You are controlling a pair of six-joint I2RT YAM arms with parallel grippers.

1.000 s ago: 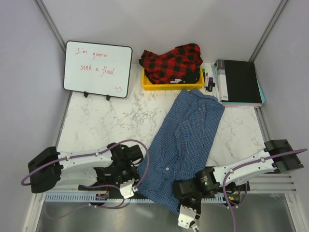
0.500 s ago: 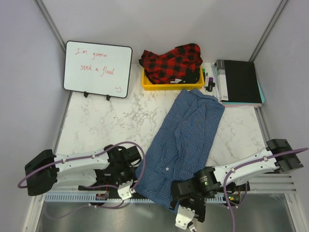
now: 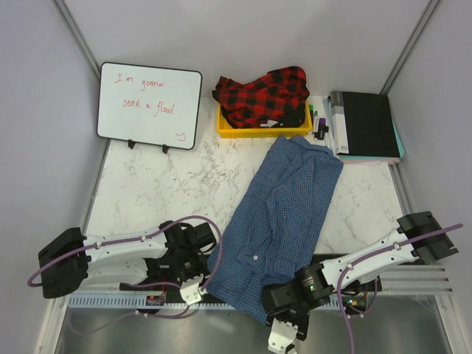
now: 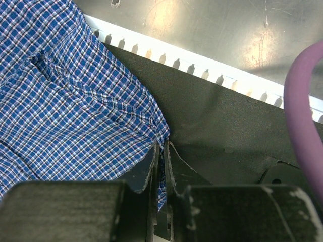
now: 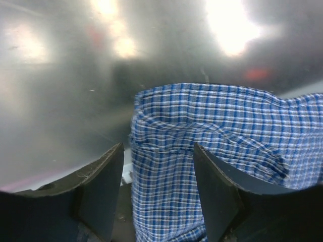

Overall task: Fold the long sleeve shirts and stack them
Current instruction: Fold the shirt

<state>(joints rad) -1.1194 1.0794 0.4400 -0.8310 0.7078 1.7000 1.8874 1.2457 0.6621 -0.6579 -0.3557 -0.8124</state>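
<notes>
shirts, two: red shirt (image 3: 263, 96), blue shirt (image 3: 284, 214) nipped by left pincer (image 4: 160, 151); right pincer (image 5: 157, 148) gapes

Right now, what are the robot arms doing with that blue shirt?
The blue shirt lies spread on the table, its near end reaching past the edge. The left claw is pinching the shirt's near left edge. The right claw is open around its near corner, not gripping yet. The red shirt sits bunched in the yellow bin at the back, untouched.
</notes>
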